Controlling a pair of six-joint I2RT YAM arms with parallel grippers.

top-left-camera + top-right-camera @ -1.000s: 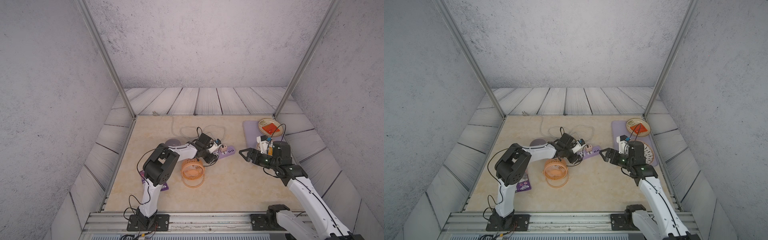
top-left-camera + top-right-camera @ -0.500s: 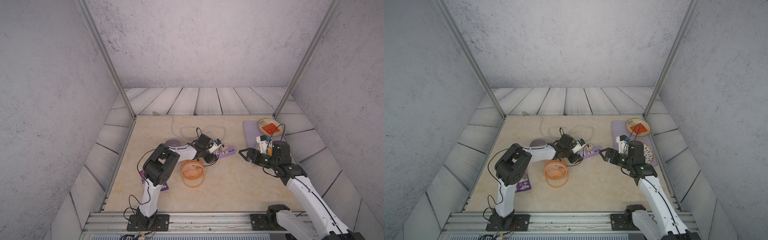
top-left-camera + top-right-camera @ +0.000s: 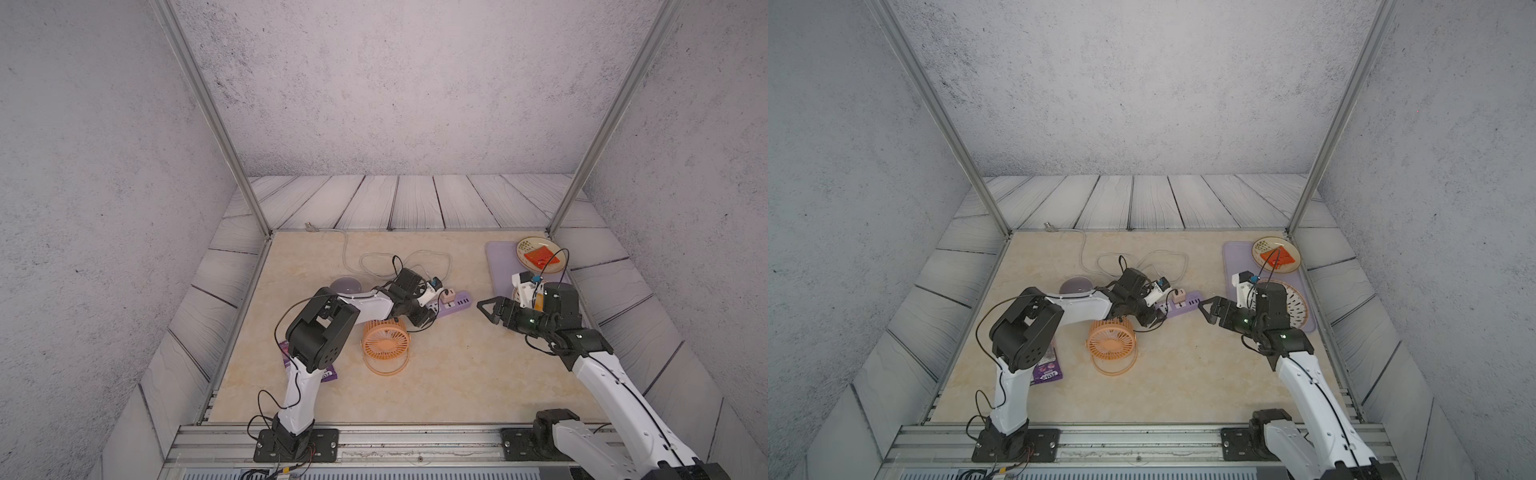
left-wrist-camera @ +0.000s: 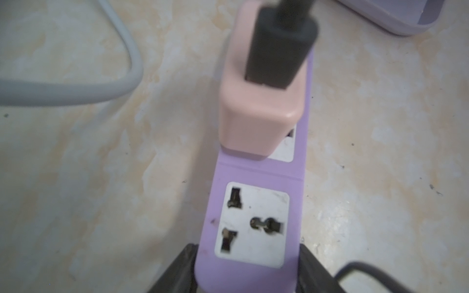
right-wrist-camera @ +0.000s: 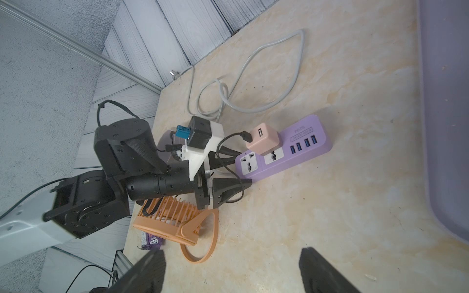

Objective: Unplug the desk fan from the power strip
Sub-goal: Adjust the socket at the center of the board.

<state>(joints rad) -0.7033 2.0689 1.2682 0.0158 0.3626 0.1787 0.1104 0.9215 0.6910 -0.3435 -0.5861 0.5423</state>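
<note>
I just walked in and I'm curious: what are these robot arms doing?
The left gripper clamps one end of the purple strip, holding it down on the table. The fan's pink plug is not pulled out yet; it sits in a socket. The right gripper is open and empty, hovering off the strip's other end. The orange fan sits by the left arm.

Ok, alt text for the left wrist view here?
A pale pink plug block, black connector attached, sits in the far socket of a lilac power strip; the near socket is empty. The left gripper is closed on the strip's near end.
</note>
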